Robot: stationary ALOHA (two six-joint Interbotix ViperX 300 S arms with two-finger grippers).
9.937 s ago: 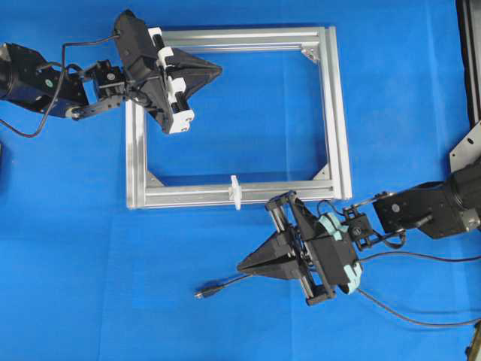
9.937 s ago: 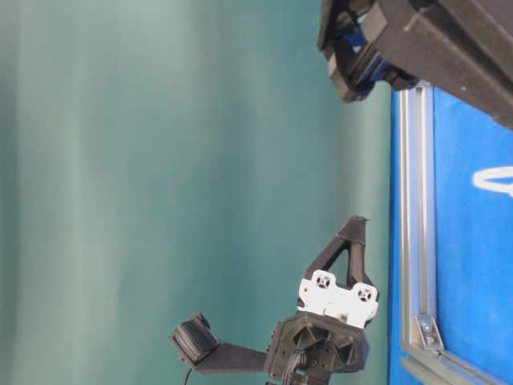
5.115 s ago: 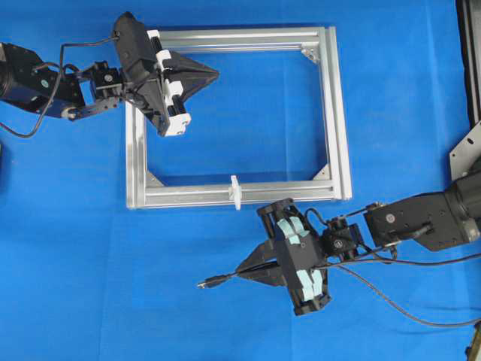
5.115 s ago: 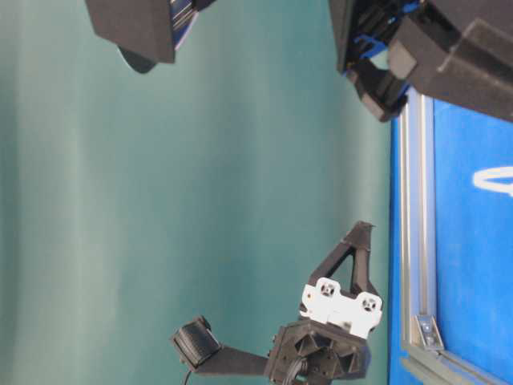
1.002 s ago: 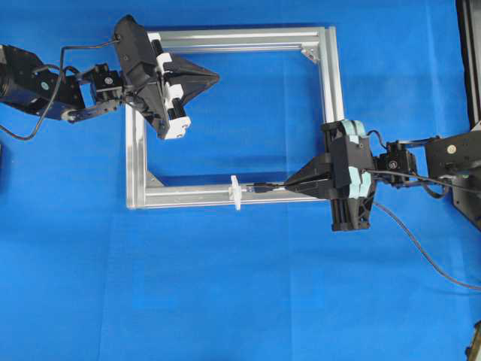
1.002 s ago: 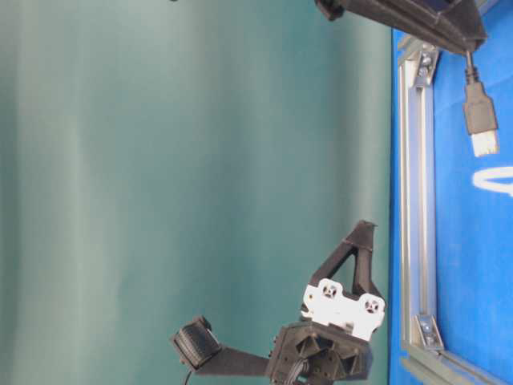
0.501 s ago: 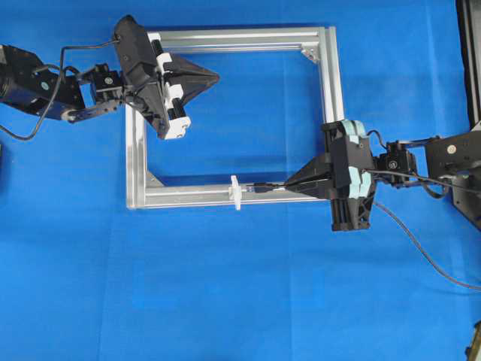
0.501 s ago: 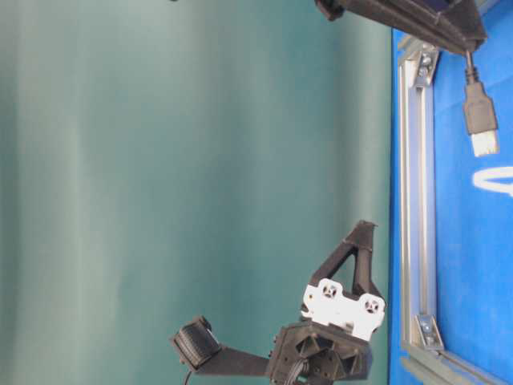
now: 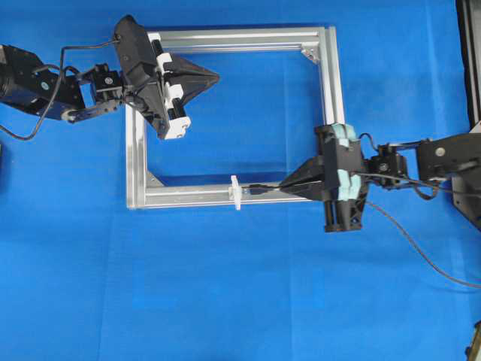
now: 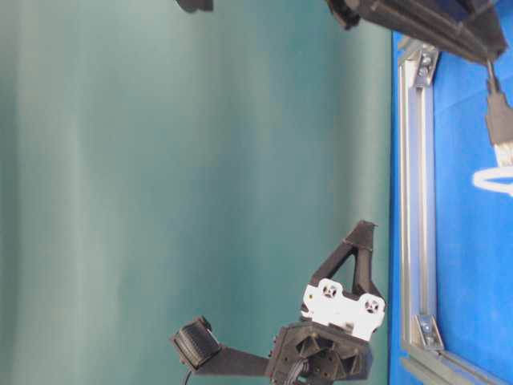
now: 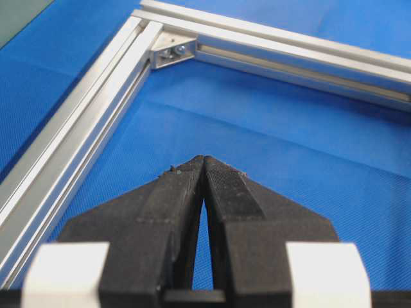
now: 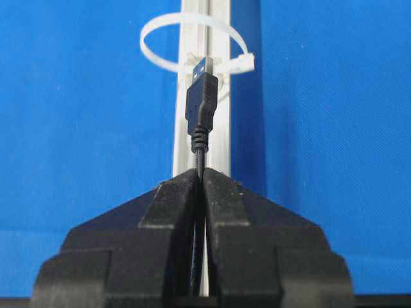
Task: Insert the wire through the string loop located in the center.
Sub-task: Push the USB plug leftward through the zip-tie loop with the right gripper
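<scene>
The wire (image 9: 256,190) is a thin black cable ending in a USB-like plug (image 12: 200,102). My right gripper (image 9: 282,189) is shut on the cable just behind the plug (image 10: 500,120) and holds it level over the frame's near rail. The string loop (image 9: 235,192) is a white tie standing on that rail. In the right wrist view the plug's metal tip reaches the near band of the string loop (image 12: 243,62). My left gripper (image 9: 218,74) hovers shut and holding nothing inside the frame's far left corner, its fingertips (image 11: 192,168) pressed together.
The silver aluminium frame (image 9: 334,98) lies flat on the blue cloth, with corner brackets (image 11: 172,51). The wire's slack trails right over the cloth (image 9: 421,248). A green backdrop fills the table-level view. A black fixture stands at the right edge (image 9: 472,60).
My right gripper has slid a little left along the rail with the wire, bringing the plug tip up to the string loop. The left arm has not moved.
</scene>
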